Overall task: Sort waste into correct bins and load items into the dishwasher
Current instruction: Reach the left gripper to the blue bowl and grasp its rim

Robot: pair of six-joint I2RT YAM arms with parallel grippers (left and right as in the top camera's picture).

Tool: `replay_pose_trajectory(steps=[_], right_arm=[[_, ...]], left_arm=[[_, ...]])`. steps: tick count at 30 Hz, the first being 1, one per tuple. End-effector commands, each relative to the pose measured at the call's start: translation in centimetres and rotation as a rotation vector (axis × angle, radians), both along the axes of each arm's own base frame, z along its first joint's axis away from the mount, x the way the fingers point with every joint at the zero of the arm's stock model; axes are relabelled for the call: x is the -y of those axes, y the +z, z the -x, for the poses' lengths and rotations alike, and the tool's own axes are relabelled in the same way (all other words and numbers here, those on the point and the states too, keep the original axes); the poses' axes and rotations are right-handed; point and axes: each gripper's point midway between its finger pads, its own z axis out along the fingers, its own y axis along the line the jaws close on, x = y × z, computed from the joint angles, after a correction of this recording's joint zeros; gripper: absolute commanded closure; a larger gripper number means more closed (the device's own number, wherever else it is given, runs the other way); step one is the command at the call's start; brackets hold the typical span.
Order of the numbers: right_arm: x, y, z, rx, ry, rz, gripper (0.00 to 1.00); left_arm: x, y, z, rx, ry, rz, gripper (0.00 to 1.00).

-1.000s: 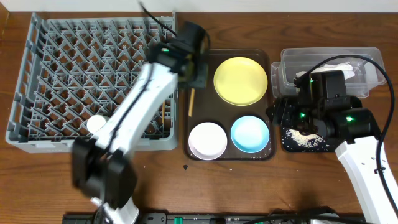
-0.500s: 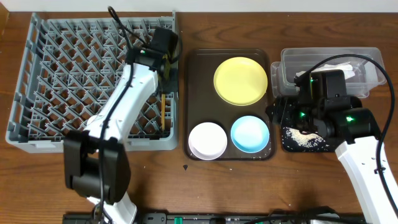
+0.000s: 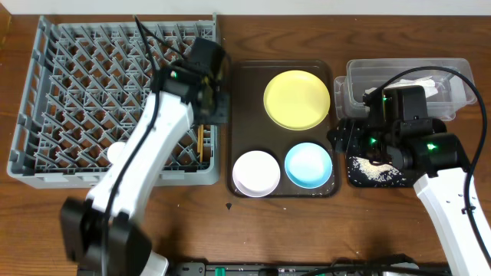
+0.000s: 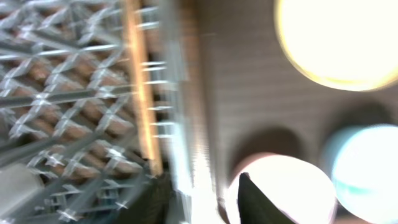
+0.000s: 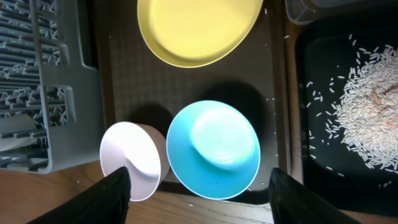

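The grey dish rack (image 3: 69, 92) holds a white cup (image 3: 119, 153) and two wooden chopsticks (image 3: 201, 142) along its right side; the chopsticks show blurred in the left wrist view (image 4: 140, 93). My left gripper (image 3: 215, 106) (image 4: 205, 182) is open and empty above the rack's right edge. The yellow plate (image 3: 297, 100), pinkish-white bowl (image 3: 256, 172) and light blue bowl (image 3: 308, 165) sit on the brown tray. My right gripper (image 3: 345, 138) (image 5: 199, 180) is open, above the blue bowl (image 5: 214, 149). Rice (image 3: 376, 172) lies in the black tray (image 3: 354, 178). A napkin (image 3: 430, 83) is in the clear tub (image 3: 360, 77). The wrapper is not visible.
The dark brown serving tray (image 3: 245, 84) lies between the rack and the bins. The right arm's body covers part of the black tray and the tub's front. Bare wooden table (image 3: 307, 230) runs along the front.
A chopstick that lay at the brown tray's left edge is gone from there. My left gripper swung over the rack, then back toward its right edge. The right arm has not moved.
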Motion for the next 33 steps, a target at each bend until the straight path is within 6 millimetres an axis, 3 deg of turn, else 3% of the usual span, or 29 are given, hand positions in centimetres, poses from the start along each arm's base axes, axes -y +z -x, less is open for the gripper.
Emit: replay_pose_trajectory(steps=[1, 4, 7, 14, 18, 22, 28, 33], right_arm=[[-0.1, 0.4, -0.2, 0.014, 0.007, 0.006, 0.28], [1.3, 0.2, -0.4, -0.008, -0.083, 0.01, 0.19], [3.5, -0.1, -0.5, -0.04, -0.183, 0.012, 0.17], [7.8, -1.0, 0.8, -0.126, -0.328, 0.02, 0.13], [7.9, -1.2, 1.2, -0.141, -0.313, 0.031, 0.13], [7.7, -1.3, 1.3, -0.145, -0.307, 0.032, 0.12], [7.7, -1.3, 1.3, -0.144, -0.306, 0.031, 0.12], [7.7, -1.2, 1.2, -0.14, -0.307, 0.031, 0.12]], left_arm=[[5.0, 2.5, 2.3, 0.021, -0.15, 0.113, 0.55], [7.8, 1.5, 3.4, 0.008, -0.23, 0.109, 0.48], [10.3, -0.1, 4.0, -0.011, -0.291, 0.102, 0.44], [15.3, -6.4, 4.9, -0.089, -0.418, 0.052, 0.4], [17.5, -9.9, 5.4, -0.138, -0.472, 0.056, 0.4], [18.1, -13.5, 5.2, -0.18, -0.474, 0.032, 0.41], [18.0, -16.7, 5.3, -0.228, -0.469, 0.004, 0.6], [18.1, -16.9, 5.4, -0.236, -0.47, 0.01, 0.87]])
